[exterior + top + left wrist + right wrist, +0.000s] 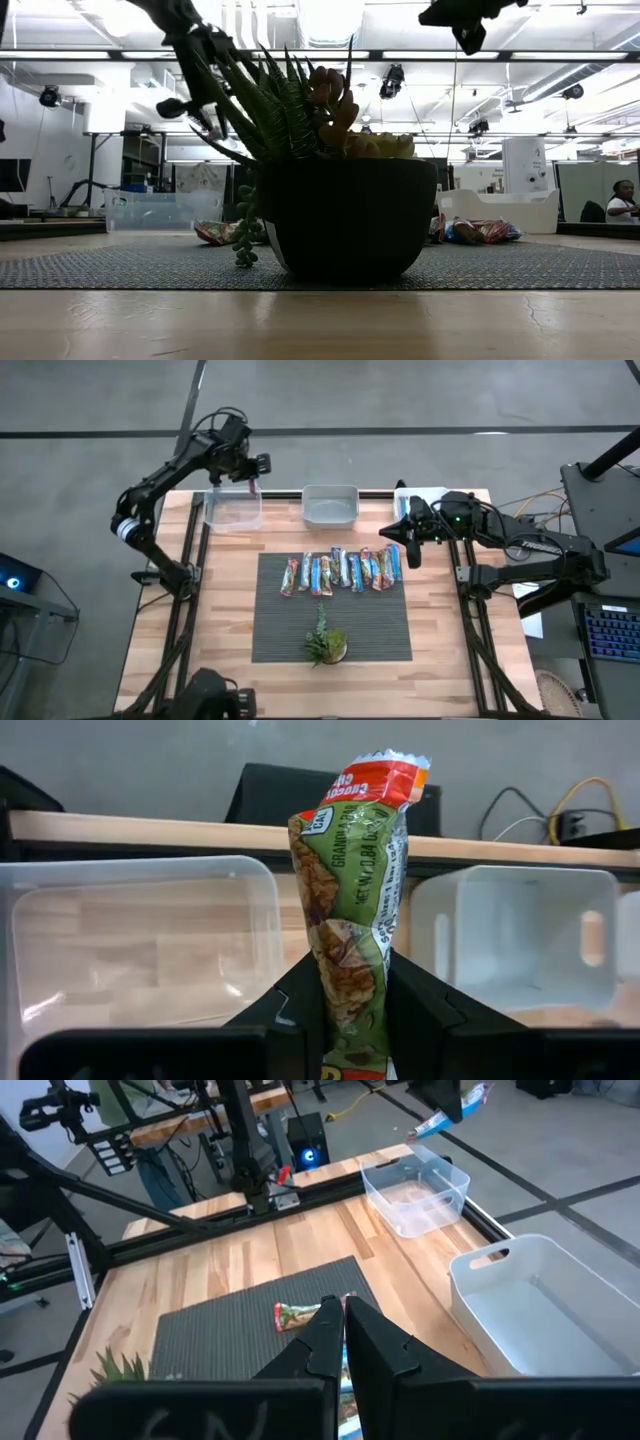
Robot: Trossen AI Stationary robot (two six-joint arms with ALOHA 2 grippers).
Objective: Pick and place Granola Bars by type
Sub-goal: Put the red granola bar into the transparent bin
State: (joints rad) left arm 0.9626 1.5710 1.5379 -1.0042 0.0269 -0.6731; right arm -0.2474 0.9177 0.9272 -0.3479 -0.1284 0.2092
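Left gripper [252,484] is up over the far-left corner of the table [160,640], clamped on 1 granola bar [352,900] with a green and red wrapper. In the left wrist view the bar stands up from between the fingers [430,1010], long axis running straight out along the gripper's line, crumpled at the middle.

The relation that counts: the clear bin [233,510] sits directly under and just at 6 o'clock of that gripper in the high view, so the bar hangs over its far rim. The white bin [330,505] is off at 3 o'clock, well apart. From this spot the clear bin looks like the drop target, and the move seems to need only a short shift toward 6 o'clock and a release.

Right gripper [413,552] hovers at the 3 o'clock end of the row of bars [342,571], fingers shut on nothing. That row lies on the dark mat [280,630], each bar's long axis running 12 to 6. The nearest bar is just at 9 o'clock of it, so the right arm is far closer to the row than the left. The small plant [325,643] sits at 6 o'clock of the row, clear of both arms.
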